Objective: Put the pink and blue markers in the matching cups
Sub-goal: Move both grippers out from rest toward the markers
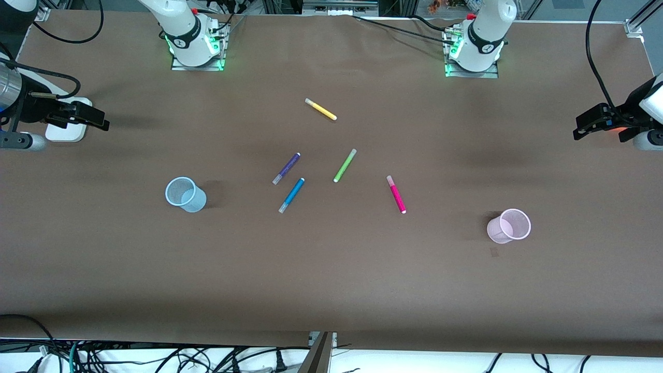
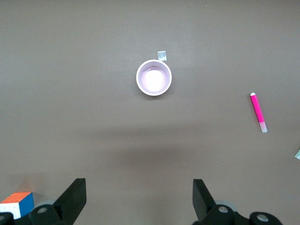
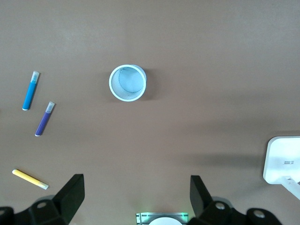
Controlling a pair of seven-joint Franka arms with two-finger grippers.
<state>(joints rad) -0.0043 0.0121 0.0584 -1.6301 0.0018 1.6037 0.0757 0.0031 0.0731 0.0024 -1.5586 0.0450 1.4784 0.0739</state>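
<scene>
Both claws hang spread wide and empty, left gripper [image 1: 582,127] and right gripper [image 1: 98,120] at opposite table ends, pink marker [image 1: 397,194] and blue marker [image 1: 291,195] lying mid-table between the pink cup [image 1: 509,226] and blue cup [image 1: 185,195], so honestly grabbing the purple marker [image 1: 286,168] right beside the blue one looks like the easy mistake.

Translucent plastic cups [image 1: 185,194] on a matt brown cloth-like table cover [image 1: 331,280]

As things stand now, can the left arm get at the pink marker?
Probably yes. The left gripper hangs open at its end of the table; the pink marker lies flat, apart from the green pen and pink cup.
</scene>
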